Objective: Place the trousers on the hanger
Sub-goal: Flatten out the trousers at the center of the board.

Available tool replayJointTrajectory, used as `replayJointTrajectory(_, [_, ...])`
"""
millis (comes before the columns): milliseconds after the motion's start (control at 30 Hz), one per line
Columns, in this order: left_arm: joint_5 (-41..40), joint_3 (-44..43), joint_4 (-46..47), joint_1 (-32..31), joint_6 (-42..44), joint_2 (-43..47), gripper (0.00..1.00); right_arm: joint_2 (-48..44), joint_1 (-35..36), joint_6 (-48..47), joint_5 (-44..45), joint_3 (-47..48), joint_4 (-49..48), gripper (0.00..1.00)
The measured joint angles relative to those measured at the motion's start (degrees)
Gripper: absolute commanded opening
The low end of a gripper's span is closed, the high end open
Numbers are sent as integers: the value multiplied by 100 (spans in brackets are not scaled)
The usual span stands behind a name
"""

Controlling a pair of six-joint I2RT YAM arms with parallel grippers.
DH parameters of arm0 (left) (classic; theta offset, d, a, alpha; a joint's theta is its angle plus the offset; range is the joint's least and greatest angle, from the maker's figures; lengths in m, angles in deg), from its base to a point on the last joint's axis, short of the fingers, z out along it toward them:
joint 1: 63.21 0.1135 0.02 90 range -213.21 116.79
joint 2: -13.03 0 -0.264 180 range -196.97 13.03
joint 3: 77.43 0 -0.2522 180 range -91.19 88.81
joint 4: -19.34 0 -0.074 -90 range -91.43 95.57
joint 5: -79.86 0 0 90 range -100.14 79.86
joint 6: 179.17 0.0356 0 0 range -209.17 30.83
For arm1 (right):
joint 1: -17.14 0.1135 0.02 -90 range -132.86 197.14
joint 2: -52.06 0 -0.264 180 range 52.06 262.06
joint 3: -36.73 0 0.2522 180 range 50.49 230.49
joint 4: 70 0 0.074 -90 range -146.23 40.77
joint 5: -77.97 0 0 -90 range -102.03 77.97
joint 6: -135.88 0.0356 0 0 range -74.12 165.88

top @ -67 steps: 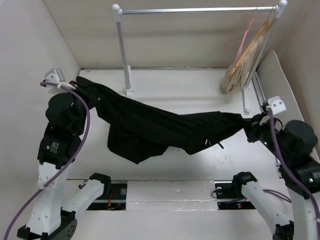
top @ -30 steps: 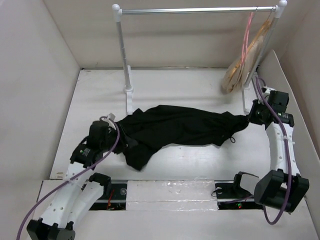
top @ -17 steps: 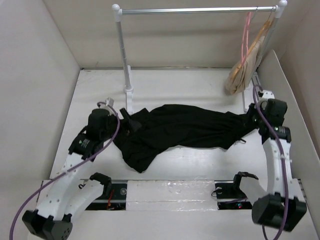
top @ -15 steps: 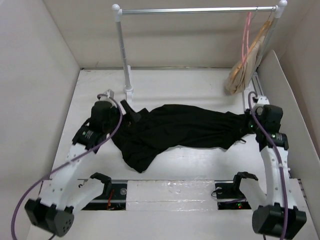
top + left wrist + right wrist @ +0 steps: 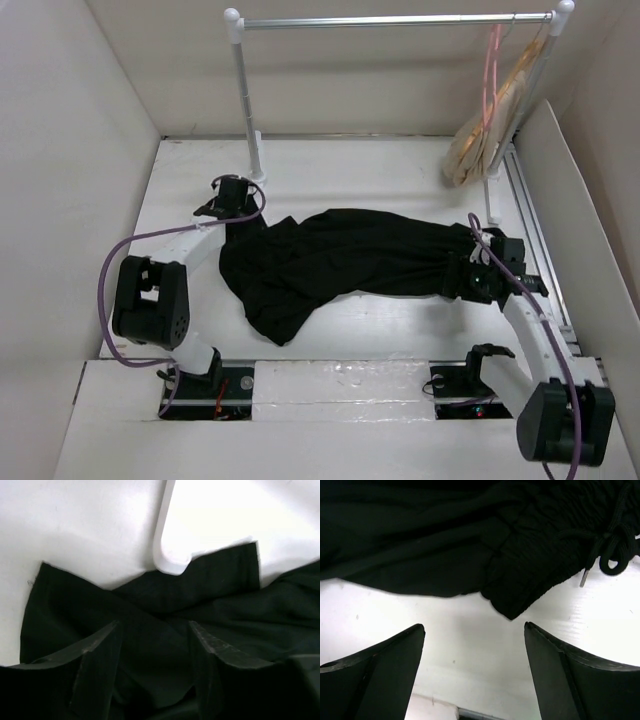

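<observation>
Right end effector (image 5: 465, 274) sits low at the right side of the white surface (image 5: 380, 170), its jaws spread wide. In the right wrist view this end effector (image 5: 475, 670) has only bare surface between its two fingers (image 5: 375, 672), so it holds nothing. The gathered waistband of the trousers (image 5: 470, 535) lies just past the fingertips, and the knotted drawstring (image 5: 609, 550) rests on the surface at the upper right of that view.

From above, the trousers (image 5: 350, 255) lie flat across the middle of the surface. The waist end is beside the right end effector, and a folded flap hangs toward the near edge on the left.

The left end effector (image 5: 237, 212) is at the far left end of the cloth. In its wrist view this end effector (image 5: 152, 655) is open, its fingers (image 5: 97, 662) parted over the dark trousers (image 5: 150, 605). Whether they touch the fabric cannot be told. Just beyond the cloth edge there is the white foot of the rack (image 5: 170, 535).

Farthest back, the rack (image 5: 243, 100) carries a metal rail (image 5: 390, 20). The pink hanger (image 5: 490, 60) hangs at the right end of the rail, beside a tan garment on a wooden hanger and well apart from the trousers.
</observation>
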Motion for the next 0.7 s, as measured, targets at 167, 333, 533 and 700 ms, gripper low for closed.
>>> replayJointTrajectory(167, [168, 737, 184, 122, -122, 271, 11, 988, -129, 258, 273, -90, -564, 68])
replayJointTrajectory(333, [321, 1263, 72, 404, -203, 662, 0, 1812, -431, 396, 487, -37, -970, 4])
replayJointTrajectory(533, [686, 1821, -411, 372, -492, 2330, 0, 1698, -1329, 297, 1054, 317, -931, 0])
replayJointTrajectory(700, [1172, 1930, -1045, 79, -909, 3615, 8, 1827, -1829, 127, 1462, 1062, -839, 39])
